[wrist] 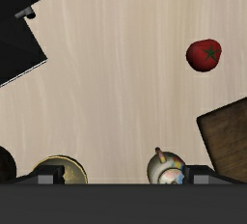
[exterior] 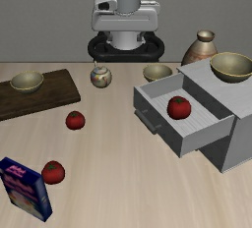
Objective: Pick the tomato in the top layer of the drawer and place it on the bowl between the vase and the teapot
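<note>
A red tomato [exterior: 178,107] lies in the pulled-out top drawer [exterior: 202,124] of a grey cabinet at the exterior view's right. A tan bowl [exterior: 157,72] stands on the table between the vase [exterior: 202,47] and the small teapot [exterior: 99,75]. My gripper [exterior: 126,24] hangs high near the robot's base, well behind the drawer. In the wrist view my gripper [wrist: 125,176] is open with nothing between its fingers, and the bowl [wrist: 60,170] and teapot [wrist: 166,167] lie just beyond the fingertips. The drawer's dark corner [wrist: 24,44] shows farther off.
Two more tomatoes [exterior: 76,120] [exterior: 52,171] lie on the table, one also seen from the wrist [wrist: 204,54]. A dark wooden board [exterior: 39,92] carries a bowl [exterior: 27,80]. Another bowl [exterior: 232,68] sits atop the cabinet. A blue box [exterior: 27,185] stands at the front.
</note>
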Motion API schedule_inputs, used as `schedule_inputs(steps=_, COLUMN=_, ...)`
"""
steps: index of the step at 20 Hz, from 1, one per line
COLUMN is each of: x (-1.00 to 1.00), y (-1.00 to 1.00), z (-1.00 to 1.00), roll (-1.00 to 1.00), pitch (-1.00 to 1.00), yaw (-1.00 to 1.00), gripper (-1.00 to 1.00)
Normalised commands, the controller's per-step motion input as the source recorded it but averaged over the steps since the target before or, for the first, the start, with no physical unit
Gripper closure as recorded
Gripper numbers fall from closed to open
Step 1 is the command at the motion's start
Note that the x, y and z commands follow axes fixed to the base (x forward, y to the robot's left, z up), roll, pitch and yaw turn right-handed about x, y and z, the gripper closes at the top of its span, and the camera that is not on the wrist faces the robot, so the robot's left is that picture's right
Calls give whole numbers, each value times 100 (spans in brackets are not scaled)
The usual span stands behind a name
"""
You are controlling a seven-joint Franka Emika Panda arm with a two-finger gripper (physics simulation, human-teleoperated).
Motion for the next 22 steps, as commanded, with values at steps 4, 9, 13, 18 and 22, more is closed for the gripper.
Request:
schedule_inputs(steps=4, x=100, y=0, z=0, roll=0, pitch=0, yaw=0, gripper=-100)
schedule_inputs(steps=9, x=100, y=0, z=0, roll=0, pitch=0, yaw=0, gripper=-100)
schedule_inputs(steps=13, x=50, y=50, z=0, roll=0, pitch=0, yaw=0, gripper=-100)
schedule_inputs(steps=18, x=0, y=100, z=0, roll=0, pitch=0, yaw=0, gripper=-100)
schedule_inputs(steps=22, x=50, y=50, z=0, roll=0, pitch=0, yaw=0, gripper=-100)
